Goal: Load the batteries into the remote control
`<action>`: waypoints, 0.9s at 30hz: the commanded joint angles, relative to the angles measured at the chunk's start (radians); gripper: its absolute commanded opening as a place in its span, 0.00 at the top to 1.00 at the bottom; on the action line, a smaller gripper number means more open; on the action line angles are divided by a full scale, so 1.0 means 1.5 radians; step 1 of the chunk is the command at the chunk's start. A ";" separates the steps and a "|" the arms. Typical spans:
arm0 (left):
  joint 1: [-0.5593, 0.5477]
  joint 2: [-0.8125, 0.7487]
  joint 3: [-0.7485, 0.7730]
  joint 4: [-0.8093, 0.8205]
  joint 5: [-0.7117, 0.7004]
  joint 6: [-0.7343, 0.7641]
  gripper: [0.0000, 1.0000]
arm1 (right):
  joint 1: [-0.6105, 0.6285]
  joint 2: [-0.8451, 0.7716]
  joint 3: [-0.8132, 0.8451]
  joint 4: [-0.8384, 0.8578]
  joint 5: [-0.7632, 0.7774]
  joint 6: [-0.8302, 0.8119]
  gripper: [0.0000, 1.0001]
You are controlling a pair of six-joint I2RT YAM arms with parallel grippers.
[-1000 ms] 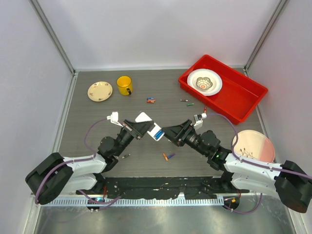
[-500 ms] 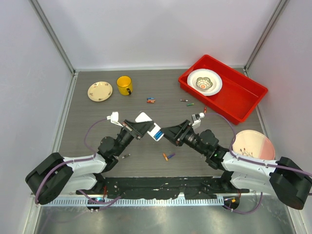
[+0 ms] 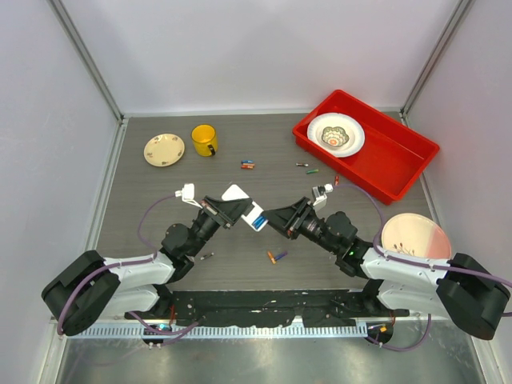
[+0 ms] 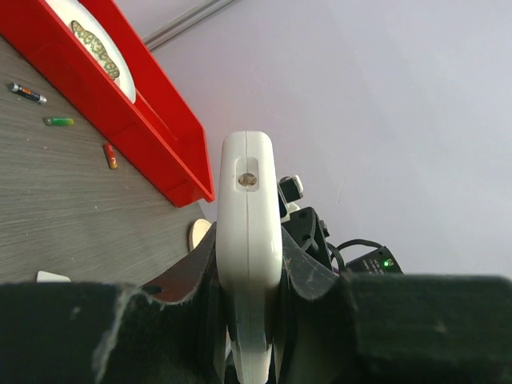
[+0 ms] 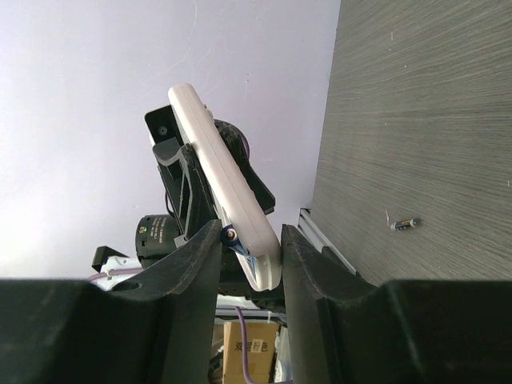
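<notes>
1. The table (image 3: 256, 140) is dark grey with pale walls on three sides.
2. The left arm (image 3: 136, 272) and right arm (image 3: 408, 276) reach inward from the near edge and meet over the table's middle.
3. The red tray (image 3: 396, 168) sits at the far right corner, set at an angle.
4. A pink plate (image 3: 416, 238) lies at the right edge, beside the right arm. A cream plate (image 3: 164, 149) lies far left.
5. A white bowl (image 3: 335, 134) rests in the tray's far end.
6. A yellow mug (image 3: 204, 140) stands just right of the cream plate.
7. The remote (image 3: 255, 215) is held clear of the table between the two arms, with its blue patch facing up.
8. The left gripper (image 4: 250, 256) is closed tight on the remote, one finger against each flat side.
9. The right gripper (image 5: 252, 240) has a finger on either side of the remote's other end. Whether they press on it cannot be told.
10. A white piece (image 3: 234, 192) lies on the table just beside the left gripper.
11. The batteries (image 3: 276, 257) lie loose on the table:
   - an orange and purple pair near the middle
   - a pair beyond the remote
   - three near the tray
   - one beside the left arm
</notes>
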 commanded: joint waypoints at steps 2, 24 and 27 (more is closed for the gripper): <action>0.001 -0.021 0.018 0.191 -0.022 0.008 1.00 | 0.002 0.006 0.025 0.006 -0.023 -0.018 0.64; 0.000 -0.019 0.019 0.191 -0.015 0.001 1.00 | 0.020 0.026 0.075 -0.051 -0.040 -0.079 0.79; 0.000 -0.018 0.019 0.191 -0.015 0.001 1.00 | 0.027 0.032 0.089 -0.073 -0.042 -0.094 0.82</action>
